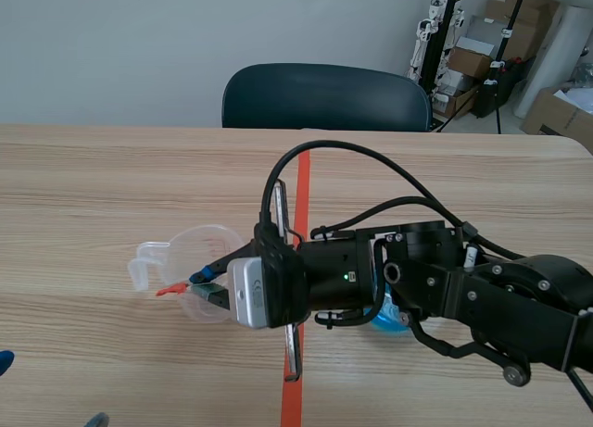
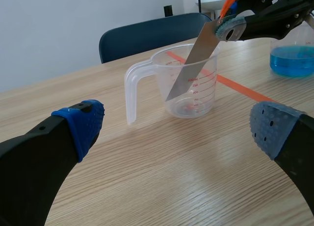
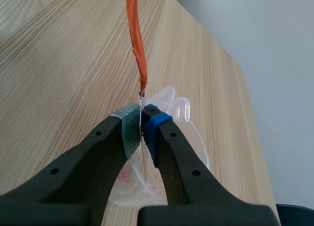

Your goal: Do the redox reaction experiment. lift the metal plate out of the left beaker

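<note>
Fingers [image 2: 81, 125] of my left claw [image 2: 176, 130] stand wide apart with nothing between them, low over the desk [image 1: 93, 186] and short of the beaker [image 2: 189, 84]. That clear plastic beaker stands upright with its handle toward my left side. The metal plate [image 2: 194, 64] leans in it, lower corner inside and upper end out past the rim. My right claw [image 3: 142, 125] is clamped on that upper end, the thin sheet pinched edge-on between both pads just below the orange strip [image 3: 137, 44] tied to its top.

I judge the lift should go up along the plate's own slant and level out only once the lower corner is above the rim. The beaker looks light and nearly empty, so a scrape on its wall could drag or tip it. With so narrow a hold the plate may swivel, so a firm squeeze and a slow rise suit it.

Right of the beaker the tape line [image 1: 298, 205] runs away across the desk. Beyond it stands a flask of blue liquid [image 2: 293, 54], close under my right arm, so I should not swing low there. A chair [image 1: 324, 95] and boxes [image 1: 482, 47] lie well back.
</note>
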